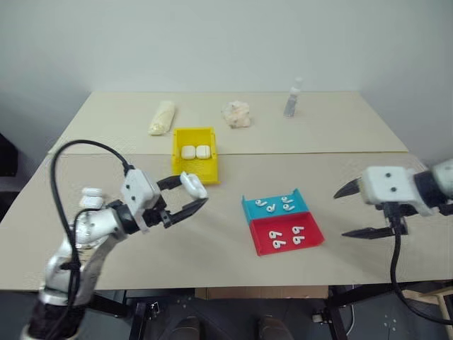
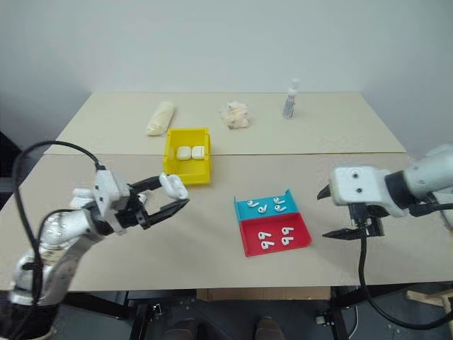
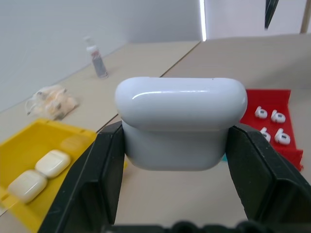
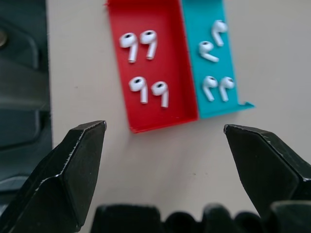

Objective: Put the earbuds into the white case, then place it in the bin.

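Left gripper [image 1: 192,196] clamps white case [image 1: 193,185] near bin [image 1: 194,151] | right gripper [image 1: 355,211] jaws apart, beyond earbuds [image 1: 287,235]

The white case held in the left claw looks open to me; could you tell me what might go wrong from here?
1. The white case is pinched by its lower half between the left claw's fingers above the table; being glossy and rounded, it could slip.
2. Its lid appears open, so the earbuds can go in.
3. The right claw hangs open beside the red tray; the tiny buds lie close together, so it may grab two.
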You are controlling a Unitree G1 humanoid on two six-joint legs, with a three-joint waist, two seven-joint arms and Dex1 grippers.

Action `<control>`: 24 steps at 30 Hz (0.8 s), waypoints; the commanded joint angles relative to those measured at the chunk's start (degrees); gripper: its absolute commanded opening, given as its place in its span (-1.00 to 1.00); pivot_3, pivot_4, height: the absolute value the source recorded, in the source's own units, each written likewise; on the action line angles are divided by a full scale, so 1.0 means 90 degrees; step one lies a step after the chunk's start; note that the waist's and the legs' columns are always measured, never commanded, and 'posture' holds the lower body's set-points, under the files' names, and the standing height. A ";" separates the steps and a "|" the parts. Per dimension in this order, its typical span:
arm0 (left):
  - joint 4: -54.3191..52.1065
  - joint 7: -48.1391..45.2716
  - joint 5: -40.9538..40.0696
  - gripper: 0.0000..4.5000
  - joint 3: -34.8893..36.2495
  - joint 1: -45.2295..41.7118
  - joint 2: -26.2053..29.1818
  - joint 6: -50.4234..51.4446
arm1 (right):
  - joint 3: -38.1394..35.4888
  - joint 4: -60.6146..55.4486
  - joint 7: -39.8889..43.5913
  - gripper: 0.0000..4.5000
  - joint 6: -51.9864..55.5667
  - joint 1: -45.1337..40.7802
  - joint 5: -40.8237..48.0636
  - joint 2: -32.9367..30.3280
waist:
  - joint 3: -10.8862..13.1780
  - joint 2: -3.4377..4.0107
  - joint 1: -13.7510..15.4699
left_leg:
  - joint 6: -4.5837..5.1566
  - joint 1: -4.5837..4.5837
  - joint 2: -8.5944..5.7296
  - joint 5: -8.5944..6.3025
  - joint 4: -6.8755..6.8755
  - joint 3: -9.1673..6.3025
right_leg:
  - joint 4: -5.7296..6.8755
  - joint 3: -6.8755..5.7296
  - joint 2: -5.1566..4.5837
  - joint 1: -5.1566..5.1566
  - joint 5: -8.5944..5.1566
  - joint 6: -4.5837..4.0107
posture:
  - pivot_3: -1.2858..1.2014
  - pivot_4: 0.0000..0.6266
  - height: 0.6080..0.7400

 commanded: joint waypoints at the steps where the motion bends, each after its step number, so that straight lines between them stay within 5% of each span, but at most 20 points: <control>1: 0.0429 -0.0258 0.0142 0.25 -0.0261 -0.0157 -0.0501 -0.0820 | 0.0647 -0.0167 0.0349 1.00 0.0050 -0.0584 -0.0412 0.0233 | 0.0000 0.0000 -0.0007 | 0.0000 0.0000 0.0000 0.0000 0.0000 -0.0001 | 0.0001 0.0001 0.0000 -0.0001 0.0000 0.0000 | 0.03 -0.52 1.00; 3: 0.0710 -0.0436 0.0101 0.25 -0.0332 -0.0141 -0.0849 -0.1242 | 0.1065 -0.0150 0.0392 1.00 0.0036 -0.0837 -0.0765 0.0438 | 0.0000 0.0000 -0.0018 | 0.0000 -0.0002 0.0001 0.0000 0.0003 -0.0004 | 0.0004 -0.0002 0.0000 -0.0004 0.0000 0.0001 | 0.03 -0.52 1.00; 9: 0.0853 -0.0592 0.0003 0.25 -0.0349 0.0020 -0.1295 -0.1542 | 0.1776 -0.0057 0.0244 0.39 -0.0031 -0.1207 -0.1467 0.1114 | 0.0000 0.0001 -0.0019 | 0.0000 -0.0008 0.0001 0.0000 0.0005 -0.0017 | 0.0011 0.0000 0.0000 -0.0015 0.0000 0.0001 | 0.03 -0.52 1.00; 24: 0.0522 -0.0418 0.0153 0.25 -0.0389 0.0250 -0.1307 -0.1462 | 0.2233 0.0213 0.0085 0.39 -0.0321 -0.1239 -0.2439 0.1791 | -0.0001 0.0001 -0.0012 | 0.0000 -0.0007 0.0001 0.0000 0.0008 -0.0038 | 0.0011 -0.0001 0.0001 -0.0014 0.0001 0.0001 | 0.03 -0.52 1.00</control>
